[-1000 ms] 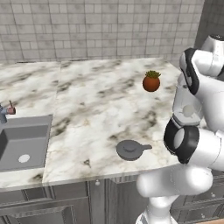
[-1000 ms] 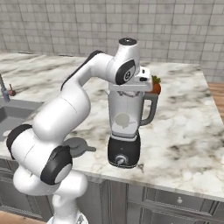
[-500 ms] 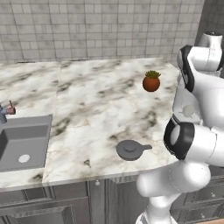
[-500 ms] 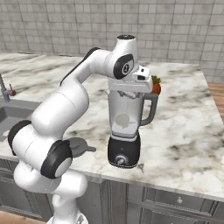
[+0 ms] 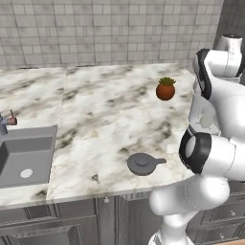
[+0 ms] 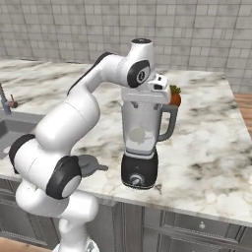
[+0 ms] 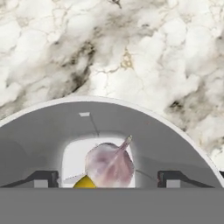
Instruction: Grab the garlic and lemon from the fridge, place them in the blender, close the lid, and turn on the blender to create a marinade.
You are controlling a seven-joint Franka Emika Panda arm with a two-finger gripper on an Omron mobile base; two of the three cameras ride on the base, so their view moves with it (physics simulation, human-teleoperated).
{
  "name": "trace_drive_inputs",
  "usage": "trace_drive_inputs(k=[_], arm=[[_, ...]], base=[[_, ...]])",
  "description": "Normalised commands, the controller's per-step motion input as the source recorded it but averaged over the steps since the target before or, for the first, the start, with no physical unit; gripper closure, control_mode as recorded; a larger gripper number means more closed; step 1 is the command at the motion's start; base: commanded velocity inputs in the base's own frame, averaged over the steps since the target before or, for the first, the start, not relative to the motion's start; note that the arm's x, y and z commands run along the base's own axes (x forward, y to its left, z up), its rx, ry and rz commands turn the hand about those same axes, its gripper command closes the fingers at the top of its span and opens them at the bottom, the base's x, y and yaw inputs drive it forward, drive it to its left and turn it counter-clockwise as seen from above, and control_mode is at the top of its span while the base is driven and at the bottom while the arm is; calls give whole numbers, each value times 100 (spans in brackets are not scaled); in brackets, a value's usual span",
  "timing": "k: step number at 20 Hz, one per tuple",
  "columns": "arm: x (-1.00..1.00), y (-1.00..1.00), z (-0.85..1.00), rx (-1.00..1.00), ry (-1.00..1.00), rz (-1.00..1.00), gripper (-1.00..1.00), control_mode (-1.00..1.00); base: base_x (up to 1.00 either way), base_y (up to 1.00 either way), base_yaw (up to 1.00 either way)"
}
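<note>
The claw (image 7: 107, 179) stands released at the bottom of the hand view, its two dark tips wide apart and touching nothing; between them the garlic (image 7: 110, 164) lies down inside the blender (image 6: 141, 142), a bit of yellow lemon (image 7: 84, 182) just beside it; in the right base view the blender stands at centre on the marble bench (image 6: 216, 142); the lid (image 5: 142, 163) lies at lower centre of the left base view, the potted plant (image 5: 165, 89) at upper right.

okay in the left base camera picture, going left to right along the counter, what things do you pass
Sink → lid → potted plant → the robot's arm at the right edge.
</note>
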Motion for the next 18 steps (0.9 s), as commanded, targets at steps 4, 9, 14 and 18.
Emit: trace_drive_inputs(k=[4, 9, 14, 18], arm=[[-50, 23, 55, 0, -15, 0, -100, -100], [-80, 67, 63, 0, -15, 1, -100, -100], [-55, 100, -18, -11, 4, 16, -100, -100], [-59, 100, -58, -18, 0, 26, -100, -100]], base=[[0, 0, 0], [0, 0, 0], [0, 0, 0], [0, 0, 0]])
